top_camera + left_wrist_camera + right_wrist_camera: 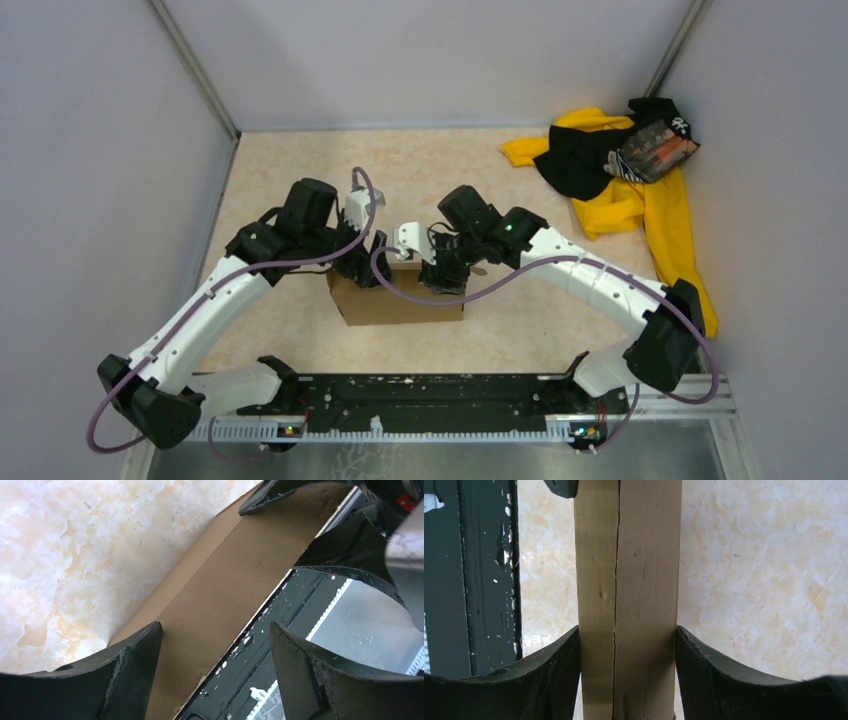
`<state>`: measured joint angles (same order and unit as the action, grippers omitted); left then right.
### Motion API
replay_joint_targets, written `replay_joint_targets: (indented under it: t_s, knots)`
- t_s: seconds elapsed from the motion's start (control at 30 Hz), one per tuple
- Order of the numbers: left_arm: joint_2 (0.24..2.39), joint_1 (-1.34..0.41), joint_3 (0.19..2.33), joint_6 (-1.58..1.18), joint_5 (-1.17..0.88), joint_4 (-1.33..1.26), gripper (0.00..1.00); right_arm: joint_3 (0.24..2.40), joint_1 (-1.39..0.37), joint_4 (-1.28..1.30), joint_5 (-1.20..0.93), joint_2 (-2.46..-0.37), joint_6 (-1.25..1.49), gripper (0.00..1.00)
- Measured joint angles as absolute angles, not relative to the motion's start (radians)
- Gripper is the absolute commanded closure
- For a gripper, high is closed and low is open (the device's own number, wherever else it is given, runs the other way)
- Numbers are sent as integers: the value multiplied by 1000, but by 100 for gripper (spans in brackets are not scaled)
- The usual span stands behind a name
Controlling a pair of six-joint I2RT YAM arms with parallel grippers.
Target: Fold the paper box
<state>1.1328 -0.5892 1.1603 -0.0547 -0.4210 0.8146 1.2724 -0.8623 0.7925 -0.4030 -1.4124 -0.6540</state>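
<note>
The paper box [395,300], plain brown cardboard, stands on the marble-patterned table between the two arms. My right gripper [447,275] is at its right end. In the right wrist view both fingers press against the two sides of the box [644,570], which fills the gap between them; a seam runs down its face. My left gripper [365,262] hovers at the box's left end. In the left wrist view the left gripper [215,630] is wide open, and a cardboard panel [225,575] runs diagonally behind the fingers, its edge passing between them.
A yellow-and-black cloth pile [620,170] lies at the back right corner. The black mounting rail [430,395] spans the near edge just below the box. Grey walls close in the table at the left, back and right.
</note>
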Motion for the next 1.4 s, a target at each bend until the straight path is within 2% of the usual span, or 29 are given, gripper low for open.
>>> replay_joint_targets:
  t_s: [0.63, 1.0, 1.4]
  knots:
    - [996, -772, 1099, -51, -304, 844, 14, 1206, -871, 754, -470, -1364, -688, 70]
    - [1030, -813, 1105, -44, -186, 863, 14, 1176, -902, 716, -447, -1341, -653, 72]
    - [1050, -857, 1101, -28, -146, 884, 14, 1101, -916, 698, -443, -1256, -616, 71]
